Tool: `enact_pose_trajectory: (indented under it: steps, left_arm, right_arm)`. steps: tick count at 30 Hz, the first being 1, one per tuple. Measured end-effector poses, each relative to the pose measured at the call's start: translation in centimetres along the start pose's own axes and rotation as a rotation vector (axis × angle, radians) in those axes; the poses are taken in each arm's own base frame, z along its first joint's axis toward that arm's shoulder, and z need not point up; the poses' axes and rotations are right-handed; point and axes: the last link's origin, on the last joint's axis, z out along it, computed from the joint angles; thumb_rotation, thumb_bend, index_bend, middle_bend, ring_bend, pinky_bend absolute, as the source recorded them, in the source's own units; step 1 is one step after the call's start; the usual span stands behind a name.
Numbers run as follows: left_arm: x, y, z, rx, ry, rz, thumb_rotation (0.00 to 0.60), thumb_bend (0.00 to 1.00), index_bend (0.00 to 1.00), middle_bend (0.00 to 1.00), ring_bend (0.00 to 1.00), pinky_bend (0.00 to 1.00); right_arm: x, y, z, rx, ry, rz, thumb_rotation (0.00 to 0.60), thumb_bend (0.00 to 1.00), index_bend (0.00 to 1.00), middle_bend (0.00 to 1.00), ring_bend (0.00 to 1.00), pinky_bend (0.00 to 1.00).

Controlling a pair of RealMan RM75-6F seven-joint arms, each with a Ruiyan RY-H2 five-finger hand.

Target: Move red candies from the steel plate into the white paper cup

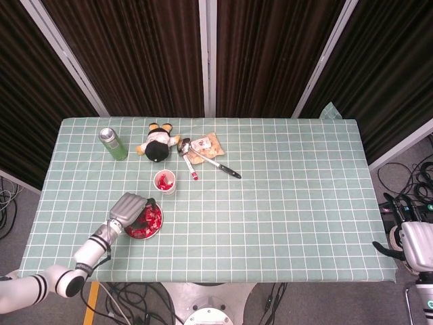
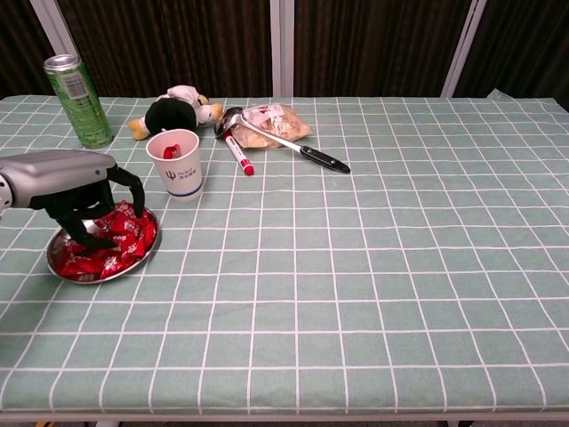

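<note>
Candies (image 2: 116, 238), red and heaped, fill the steel plate (image 2: 62, 265) at the near left of the checked surface (image 2: 373, 267), where the left hand (image 2: 76, 182) reaches down with dark fingers (image 2: 89, 233) curled onto the pile; whether it has gripped one cannot be told. Just beyond stands the white paper cup (image 2: 175, 164), red showing inside. The right hand (image 1: 414, 245) hangs off the surface's right edge, its grip unclear.
</note>
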Motion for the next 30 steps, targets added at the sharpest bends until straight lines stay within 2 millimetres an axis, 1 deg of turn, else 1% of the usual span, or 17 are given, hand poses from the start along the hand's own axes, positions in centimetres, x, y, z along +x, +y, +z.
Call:
enact_pose_trajectory:
  steps: [8, 18, 26, 30]
  left_arm:
    - [-0.27, -0.28, 0.52, 0.021, -0.006, 0.004, 0.600, 0.29, 0.53, 0.98, 0.94, 1.00]
    - [-0.22, -0.49, 0.76, 0.029, -0.006, -0.006, 0.600, 0.29, 0.55, 0.98, 0.94, 1.00]
    - [-0.34, -0.68, 1.03, 0.037, 0.009, -0.025, 0.600, 0.39, 0.65, 1.00, 0.95, 1.00]
    - [-0.38, -0.81, 0.96, 0.039, 0.014, -0.042, 0.600, 0.42, 0.67, 1.00, 0.95, 1.00]
  right_arm:
    - [0.05, 0.06, -0.05, -0.003, 0.001, 0.000, 0.600, 0.02, 0.06, 0.27, 0.05, 0.28]
    - [0.09, 0.08, -0.12, -0.005, 0.002, 0.000, 0.600, 0.02, 0.06, 0.27, 0.05, 0.28]
    - [0.12, 0.00, -0.10, -0.004, 0.002, 0.000, 0.600, 0.02, 0.06, 0.27, 0.05, 0.28]
    - [0.16, -0.06, -0.05, -0.002, 0.003, 0.000, 0.600, 0.02, 0.06, 0.27, 0.05, 0.28]
